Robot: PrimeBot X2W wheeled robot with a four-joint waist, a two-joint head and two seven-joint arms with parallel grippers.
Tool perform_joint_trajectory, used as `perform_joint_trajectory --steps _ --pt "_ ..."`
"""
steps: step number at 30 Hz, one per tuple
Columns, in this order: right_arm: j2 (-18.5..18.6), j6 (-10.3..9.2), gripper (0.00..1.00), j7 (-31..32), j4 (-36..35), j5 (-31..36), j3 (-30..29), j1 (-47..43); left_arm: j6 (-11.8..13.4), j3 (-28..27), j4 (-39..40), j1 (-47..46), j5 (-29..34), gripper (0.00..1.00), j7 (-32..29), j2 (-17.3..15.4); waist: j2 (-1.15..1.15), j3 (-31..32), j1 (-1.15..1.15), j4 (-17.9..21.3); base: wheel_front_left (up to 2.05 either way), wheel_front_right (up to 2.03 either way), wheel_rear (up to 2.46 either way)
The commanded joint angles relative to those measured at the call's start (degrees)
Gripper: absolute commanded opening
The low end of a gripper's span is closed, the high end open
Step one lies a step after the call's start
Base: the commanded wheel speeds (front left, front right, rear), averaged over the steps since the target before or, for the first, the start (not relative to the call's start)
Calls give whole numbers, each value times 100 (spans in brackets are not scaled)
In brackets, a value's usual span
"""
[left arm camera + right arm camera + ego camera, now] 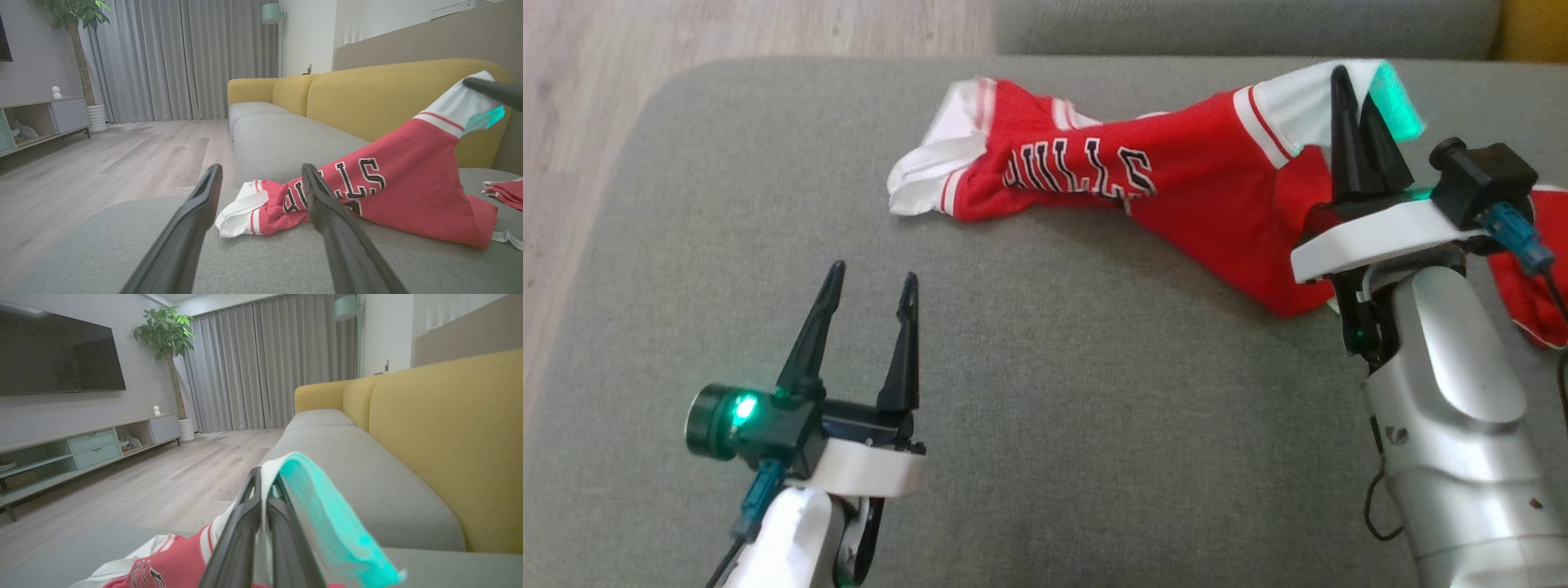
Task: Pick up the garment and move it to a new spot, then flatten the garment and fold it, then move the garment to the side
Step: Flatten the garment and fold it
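The garment (1176, 184) is a red jersey with white trim and black lettering, lying crumpled across the far part of the grey seat cushion (1045, 392). My right gripper (1352, 90) is shut on its white-trimmed edge at the right and holds that edge lifted off the cushion. In the right wrist view the closed fingers (261, 522) pinch the white hem (322, 522), tinted green by the wrist light. The left wrist view shows the garment (392, 183) rising in a peak toward the right gripper. My left gripper (874, 282) stands open over bare cushion, short of the garment's white sleeve (931, 163).
A yellow sofa back (388, 94) runs behind the cushions. Wooden floor (727, 28) lies beyond the cushion's left and far edges. A TV cabinet (81, 449), a potted plant (167, 335) and grey curtains (265, 363) stand across the room. Another piece of red cloth (1539, 286) lies at the far right.
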State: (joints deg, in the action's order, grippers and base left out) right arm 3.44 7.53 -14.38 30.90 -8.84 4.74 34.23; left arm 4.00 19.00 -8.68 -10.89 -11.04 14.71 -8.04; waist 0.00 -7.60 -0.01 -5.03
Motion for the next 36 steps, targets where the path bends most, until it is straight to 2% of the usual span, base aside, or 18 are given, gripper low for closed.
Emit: perform_joint_trajectory --steps 1,4,5,9,15,22,25,29,33,36 --pt "-57 -4 0 -39 -417 56 180 37 -4 -252 221 -93 53 100 29 -11 0 144 1 32 0 0 0" --pt "-57 -4 0 108 -1005 59 502 -16 -4 -317 245 21 57 100 29 20 0 287 1 49 0 0 0" --pt "-57 -4 0 221 -1363 2 872 -59 -11 -361 250 101 53 100 29 35 0 378 1 52 0 0 0" --pt "-57 -4 0 364 -2019 -59 1582 -4 -17 -414 265 210 75 100 29 73 0 570 1 -36 0 0 0" --pt "-57 -4 0 601 -2780 7 1963 353 -14 -481 310 320 96 100 29 112 0 782 1 -242 0 0 0" --pt "175 -4 0 1210 -3506 78 1882 883 -65 -515 379 411 127 100 29 146 0 737 1 -563 0 0 0" --pt "428 -4 0 1376 -3362 -8 1685 985 -94 -502 404 370 142 100 29 180 0 579 1 -694 0 0 0" --pt "920 -4 0 1430 -2681 -137 1280 1167 -146 -499 414 237 161 100 29 222 0 265 1 -835 0 0 0" --pt "1446 -4 0 1258 -1497 -174 941 1583 -222 -443 388 34 199 100 29 281 0 -86 1 -980 0 0 0" --pt "1701 -4 0 1146 -271 47 658 2024 -262 -414 363 -114 216 100 29 329 0 -323 1 -1063 0 0 0"
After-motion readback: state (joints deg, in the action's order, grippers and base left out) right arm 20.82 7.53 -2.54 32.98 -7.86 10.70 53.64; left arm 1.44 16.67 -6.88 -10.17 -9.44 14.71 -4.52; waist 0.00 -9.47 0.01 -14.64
